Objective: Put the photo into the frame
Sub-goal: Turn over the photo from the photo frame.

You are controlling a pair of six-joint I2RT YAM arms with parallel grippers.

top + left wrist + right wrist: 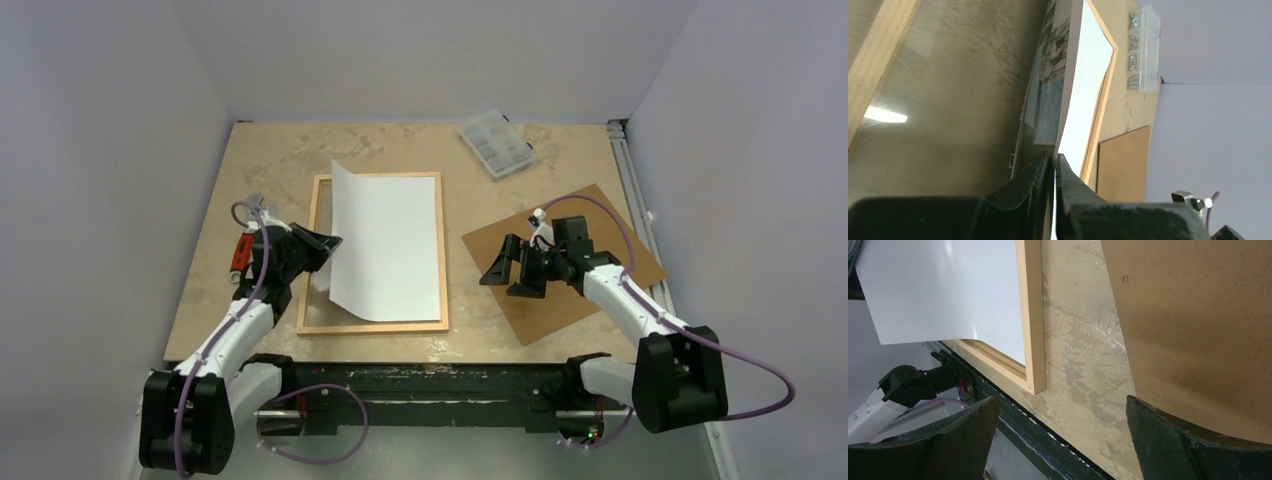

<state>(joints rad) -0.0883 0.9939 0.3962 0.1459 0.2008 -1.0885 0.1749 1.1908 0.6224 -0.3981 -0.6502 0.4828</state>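
The photo lies white back up over the frame, a thin light-wood rectangle left of the table's middle. The photo's left edge is lifted off the pane and curls up. My left gripper is shut on that raised edge. In the left wrist view the fingers pinch the sheet, the photo slants away, and its printed side shows underneath above the pane. My right gripper hangs open and holds nothing over the brown backing board's left corner. Its wrist view shows the photo and the frame.
The brown backing board lies flat at the right, also seen as the backing board. A clear plastic parts box sits at the back right. The dark mounting rail runs along the near table edge.
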